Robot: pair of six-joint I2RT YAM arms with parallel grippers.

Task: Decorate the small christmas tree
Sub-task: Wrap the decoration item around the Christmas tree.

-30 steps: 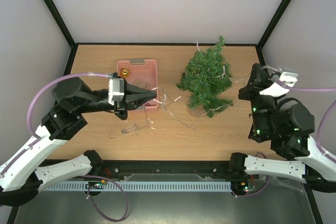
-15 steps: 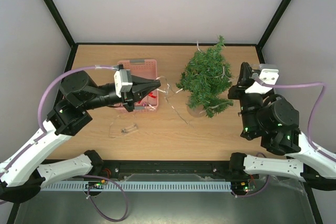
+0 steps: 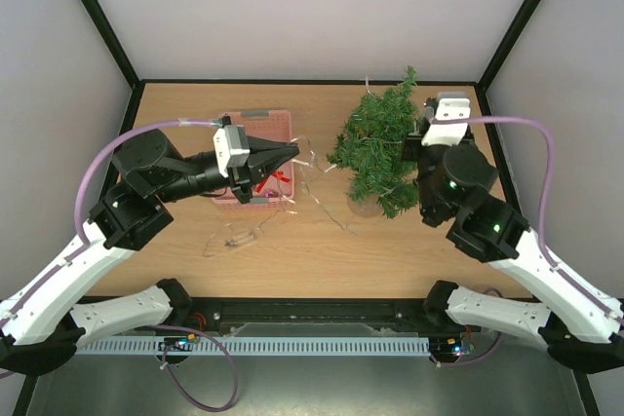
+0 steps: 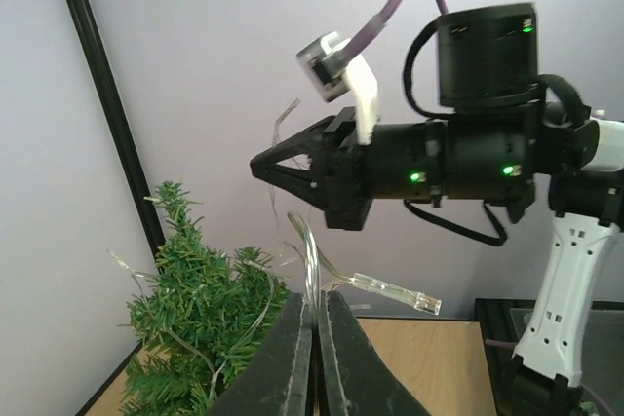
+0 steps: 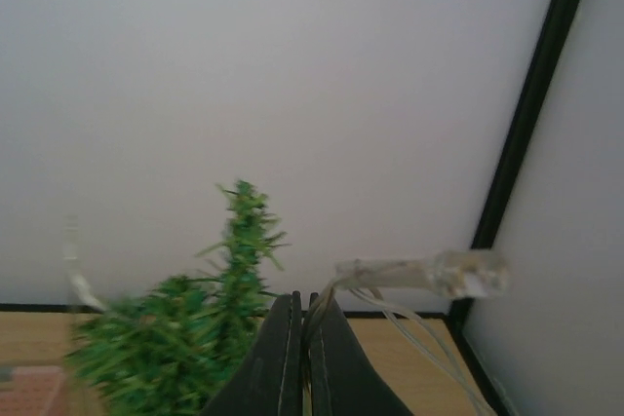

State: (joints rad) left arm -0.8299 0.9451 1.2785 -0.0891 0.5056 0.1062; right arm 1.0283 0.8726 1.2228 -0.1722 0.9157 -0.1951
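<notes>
The small christmas tree (image 3: 382,148) stands at the back right of the table, with a clear light string (image 3: 314,180) draped in its branches and trailing onto the wood. My left gripper (image 3: 291,152) hangs over the right edge of the pink basket, shut on a loop of the string (image 4: 314,270). My right gripper (image 3: 413,146) is against the tree's right side, shut on another strand of the string (image 5: 343,291) with a bulb end (image 5: 458,273) sticking out. The tree shows in the left wrist view (image 4: 195,333) and the right wrist view (image 5: 185,338).
The pink basket (image 3: 261,125) sits left of the tree, with a red ornament (image 3: 281,179) inside. More clear string lies on the wood (image 3: 234,237) in front of the basket. The right arm (image 4: 458,158) reaches across the left wrist view. Black frame posts stand at the back corners.
My right arm has swung left and away from me, up to the tree. My left gripper has moved only slightly with the string.
</notes>
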